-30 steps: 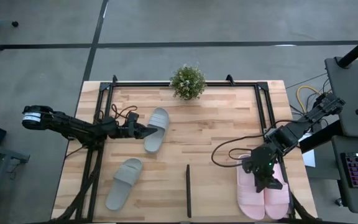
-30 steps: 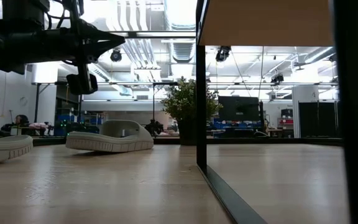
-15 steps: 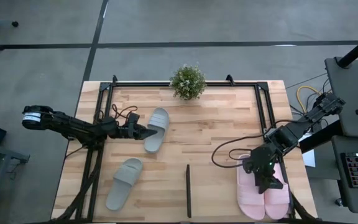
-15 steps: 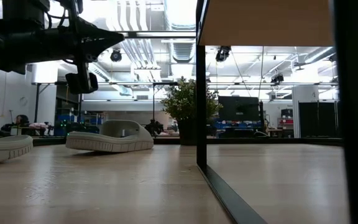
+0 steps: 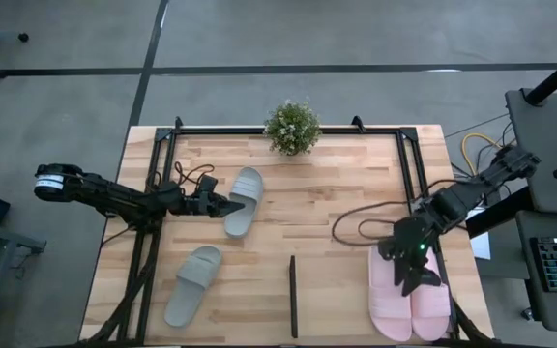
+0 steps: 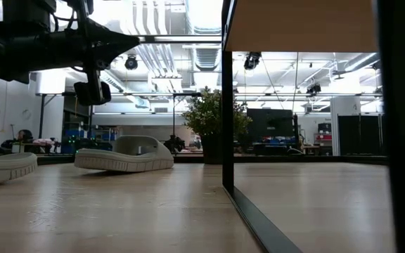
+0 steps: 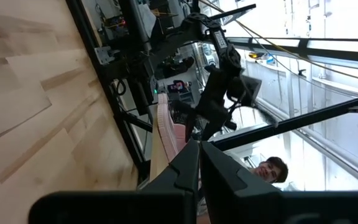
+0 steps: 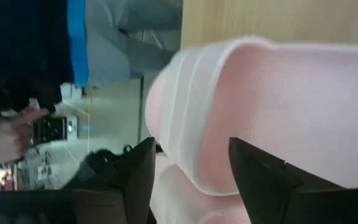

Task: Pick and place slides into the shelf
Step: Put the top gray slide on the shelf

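Two grey-green slides lie sole-down on the table's left half, one (image 5: 245, 200) farther off and one (image 5: 193, 283) nearer. The pale pink pair (image 5: 411, 302) lies side by side at the near right corner, right of the shelf panel (image 5: 329, 302) and its thin black strip (image 5: 293, 295). My left gripper (image 5: 234, 205) is shut and hovers beside the farther grey-green slide (image 6: 125, 154), raised above it (image 6: 126, 43). My right gripper (image 5: 416, 275) hangs open over the pink pair, with nothing between its fingers (image 8: 143, 168). My right gripper (image 8: 191, 146) comes at the pink slide from above, both fingers toward its raised strap (image 8: 191, 93). Whether the fingers touch it, I cannot tell. The slide lies flat on the table.
A potted plant (image 5: 292, 126) stands at the far edge, inside the black frame rails (image 5: 162, 164). A black cable (image 5: 356, 227) loops on the table near my right arm. A person (image 7: 272, 169) shows beyond the table, and a hand (image 8: 5, 134) in the right wrist view.
My right gripper has opened wider above the pink pair, and its cable loop has moved with it. The slides lie where they were.
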Action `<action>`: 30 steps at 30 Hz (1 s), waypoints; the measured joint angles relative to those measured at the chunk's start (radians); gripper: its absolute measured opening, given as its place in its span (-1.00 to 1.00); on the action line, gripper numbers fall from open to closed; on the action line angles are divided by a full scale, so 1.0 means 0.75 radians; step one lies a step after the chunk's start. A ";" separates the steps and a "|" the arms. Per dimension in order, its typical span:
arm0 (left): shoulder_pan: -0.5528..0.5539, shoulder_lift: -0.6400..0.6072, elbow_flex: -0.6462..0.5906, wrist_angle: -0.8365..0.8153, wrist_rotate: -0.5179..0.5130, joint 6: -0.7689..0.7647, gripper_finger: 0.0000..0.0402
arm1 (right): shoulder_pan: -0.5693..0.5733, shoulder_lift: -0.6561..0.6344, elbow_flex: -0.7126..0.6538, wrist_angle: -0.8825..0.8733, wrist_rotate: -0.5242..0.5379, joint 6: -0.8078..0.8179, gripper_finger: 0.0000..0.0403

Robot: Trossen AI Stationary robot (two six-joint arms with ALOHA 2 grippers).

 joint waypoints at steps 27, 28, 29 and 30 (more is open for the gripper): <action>-0.012 0.192 0.045 0.132 0.029 -0.137 -0.67 | -0.508 0.089 0.000 0.533 0.357 -0.136 -0.05; -0.012 0.204 0.057 0.130 0.040 -0.137 -0.60 | -0.523 0.109 0.000 0.564 0.359 -0.133 -0.05; -0.012 0.213 0.065 0.124 0.057 -0.138 -0.53 | -0.535 0.129 0.000 0.587 0.362 -0.124 -0.05; -0.012 0.225 0.075 0.123 0.067 -0.138 -0.46 | -0.548 0.148 0.000 0.605 0.362 -0.111 -0.05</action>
